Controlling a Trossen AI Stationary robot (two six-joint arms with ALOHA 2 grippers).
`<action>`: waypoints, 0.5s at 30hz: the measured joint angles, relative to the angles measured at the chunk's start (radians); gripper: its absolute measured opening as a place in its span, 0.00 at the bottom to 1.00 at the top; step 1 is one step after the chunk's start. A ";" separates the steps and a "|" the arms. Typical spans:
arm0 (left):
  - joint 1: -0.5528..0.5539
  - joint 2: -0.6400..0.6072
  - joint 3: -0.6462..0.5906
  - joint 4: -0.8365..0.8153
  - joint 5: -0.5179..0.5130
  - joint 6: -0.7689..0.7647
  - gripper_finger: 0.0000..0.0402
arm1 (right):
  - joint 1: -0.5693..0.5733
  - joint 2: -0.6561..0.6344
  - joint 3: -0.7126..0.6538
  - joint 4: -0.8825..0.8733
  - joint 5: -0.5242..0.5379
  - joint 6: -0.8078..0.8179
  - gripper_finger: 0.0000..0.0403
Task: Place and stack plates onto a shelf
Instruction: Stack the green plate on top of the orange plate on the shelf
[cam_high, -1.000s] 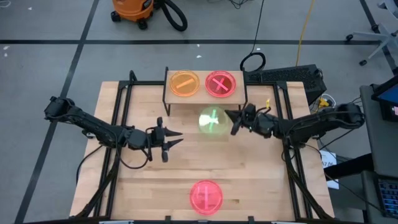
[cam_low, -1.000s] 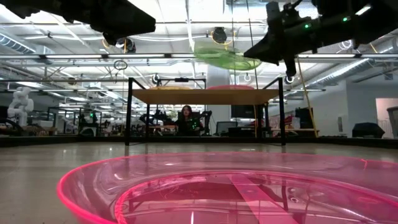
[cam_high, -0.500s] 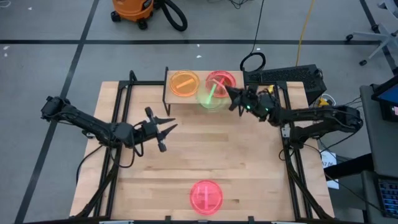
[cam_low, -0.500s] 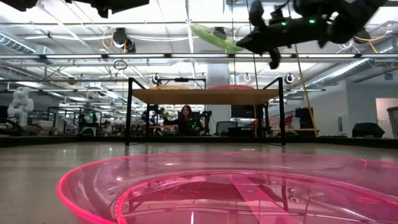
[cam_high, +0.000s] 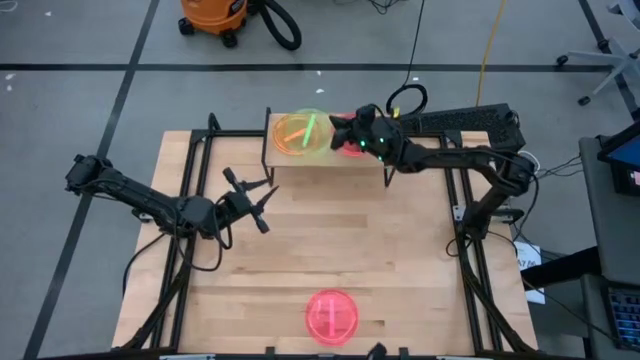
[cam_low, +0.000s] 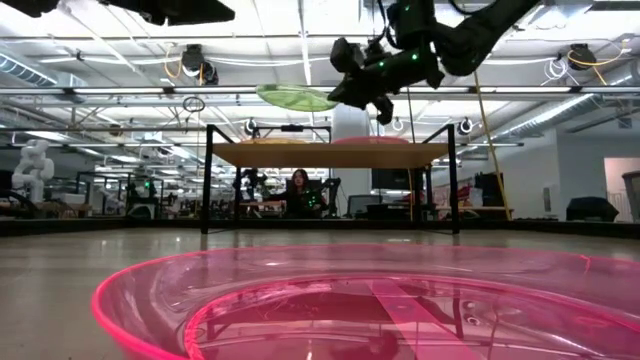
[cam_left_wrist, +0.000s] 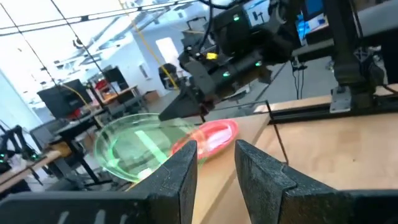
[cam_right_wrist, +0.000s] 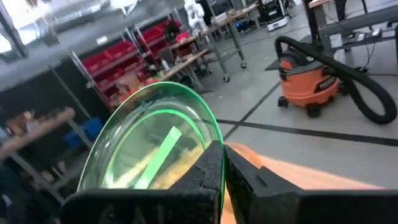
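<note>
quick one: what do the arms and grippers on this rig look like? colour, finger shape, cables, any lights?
Both arms are dark, near-black, slim and jointed. The left gripper ends in two thin pointed fingers, with a black cable looping beneath the arm. The right gripper is a bulkier black block with small green lights glowing on its wrist. Up close, the left fingers look like matte, blocky dark pads.

Low view | my right end effector (cam_low: 345, 92) clamped on rim of green plate (cam_low: 296, 97), held level above the shelf (cam_low: 330, 154) | pink plate (cam_low: 380, 308) lies on desk (cam_low: 60, 265) in foreground | person (cam_low: 299, 190) seated beyond the shelf
</note>
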 joint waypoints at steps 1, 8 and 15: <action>0.003 0.000 0.000 0.001 -0.001 0.008 0.29 | -0.013 0.013 0.009 0.015 -0.012 0.017 0.00; 0.036 0.000 0.000 0.067 0.002 0.083 0.29 | -0.066 0.146 0.119 0.010 -0.125 0.103 0.00; 0.061 0.001 0.000 0.077 0.005 0.106 0.29 | -0.077 0.183 0.161 -0.047 -0.129 0.053 0.00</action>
